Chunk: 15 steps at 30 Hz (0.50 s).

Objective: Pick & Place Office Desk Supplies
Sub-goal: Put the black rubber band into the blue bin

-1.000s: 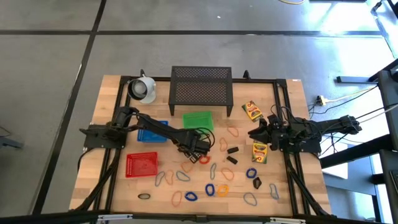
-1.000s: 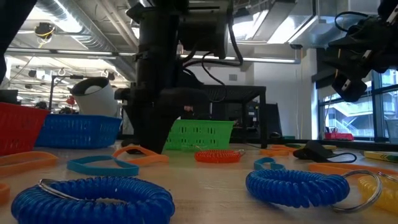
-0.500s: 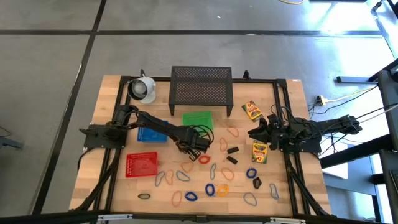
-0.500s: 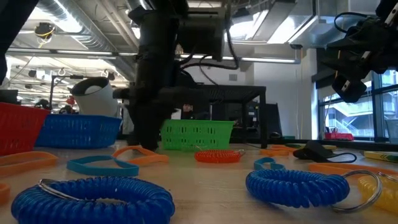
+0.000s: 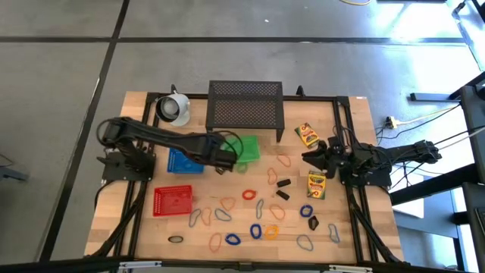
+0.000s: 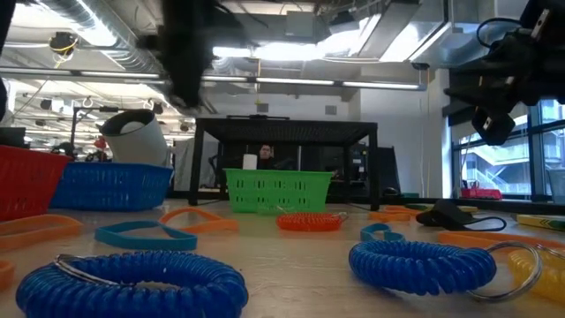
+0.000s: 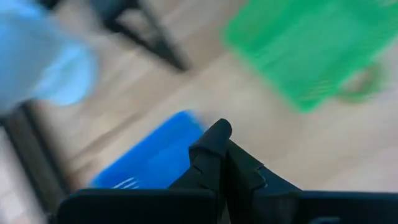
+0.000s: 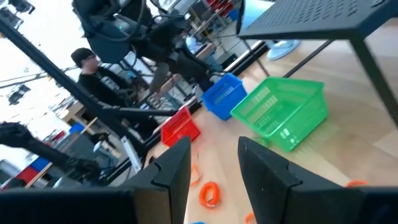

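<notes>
Office desk supplies lie loose on the wooden table: coloured bands and coils such as a red coil (image 5: 248, 194) and blue coils (image 5: 306, 211), black clips (image 5: 283, 183), and yellow crayon boxes (image 5: 306, 134) (image 5: 316, 184). My left gripper (image 5: 225, 157) is shut, raised above the table between the blue basket (image 5: 186, 161) and the green basket (image 5: 242, 148). The left wrist view shows nothing between its fingers (image 7: 219, 146). My right gripper (image 5: 312, 156) hovers open between the two crayon boxes, with nothing between its fingers (image 8: 174, 165).
A red basket (image 5: 173, 199) stands near the table's left front. A black mesh stand (image 5: 245, 106) and a white cup-like object (image 5: 174, 108) stand at the far edge. People are in the room beyond the table (image 8: 87, 62).
My left gripper has shut down near the red coil. It has then risen and swung toward the table's far left, ending beside the green basket. The bands and coils on the table lie where they were.
</notes>
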### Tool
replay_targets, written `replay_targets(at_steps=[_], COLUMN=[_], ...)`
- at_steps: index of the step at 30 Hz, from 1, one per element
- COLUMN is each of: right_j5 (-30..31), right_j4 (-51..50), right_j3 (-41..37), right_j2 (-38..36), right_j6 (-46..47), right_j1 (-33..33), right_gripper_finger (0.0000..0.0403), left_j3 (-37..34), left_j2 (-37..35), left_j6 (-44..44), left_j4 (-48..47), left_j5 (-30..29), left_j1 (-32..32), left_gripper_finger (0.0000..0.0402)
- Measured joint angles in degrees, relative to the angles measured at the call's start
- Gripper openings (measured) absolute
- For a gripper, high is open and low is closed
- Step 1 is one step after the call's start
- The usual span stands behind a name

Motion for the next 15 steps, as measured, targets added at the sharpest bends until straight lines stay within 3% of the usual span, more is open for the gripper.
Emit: replay_targets(at_steps=[4, 15], right_j5=[1.62, 1.89], right_j4=[0.23, 0.24], right_j3=[0.00, 0.00], right_j2=[0.00, 0.07], right_j6=[0.04, 0.15], right_j1=[0.00, 0.00], right_gripper_finger=[0.0136, 0.0136], left_j3=[-0.72, -23.87], left_j2=[-2.49, -11.28], left_j6=[-3.14, 1.18], left_j4=[-8.80, 12.84], left_j5=[0.65, 15.42], left_j1=[1.34, 7.25], left_gripper_finger=[0.0004, 0.0003])
